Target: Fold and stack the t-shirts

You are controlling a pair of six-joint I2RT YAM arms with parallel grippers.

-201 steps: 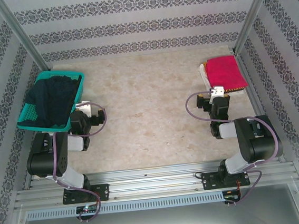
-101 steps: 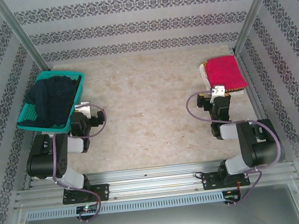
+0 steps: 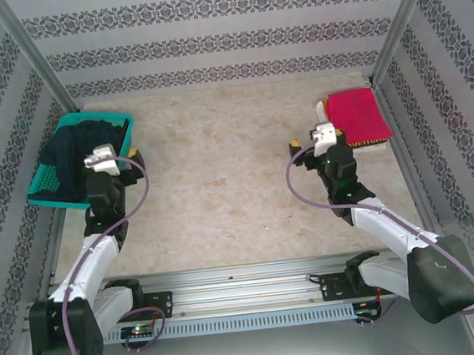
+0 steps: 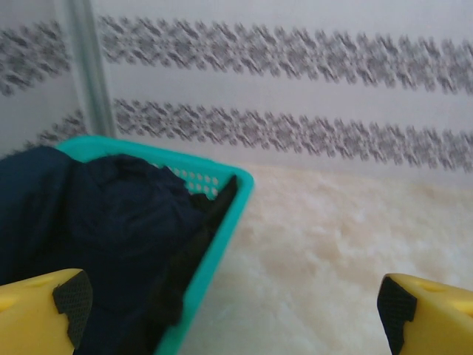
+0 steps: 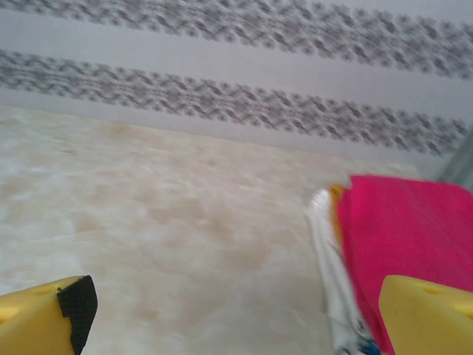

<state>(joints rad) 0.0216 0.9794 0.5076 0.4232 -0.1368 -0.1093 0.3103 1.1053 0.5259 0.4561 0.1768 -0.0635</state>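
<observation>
Item: navy t-shirt (image 3: pixel 71 153), unfolded, is lying heaped in teal basket (image 3: pixel 46 181), upper left of top view, just left of left gripper (image 3: pixel 101 157), which is gaping empty (nearer arm); right gripper (image 3: pixel 325 133), also spread w/ nothing held, is hanging beside folded pink-red t-shirt (image 3: pixel 355 114), upper right.

No writing, label or number can be read anywhere.

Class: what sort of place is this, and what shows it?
Probably a robot test booth for laundry folding: two robot arms bolted to an aluminium rail, patterned wall panels enclosing the beige marbled table, a teal plastic mesh basket holding a dark navy t-shirt.
</observation>
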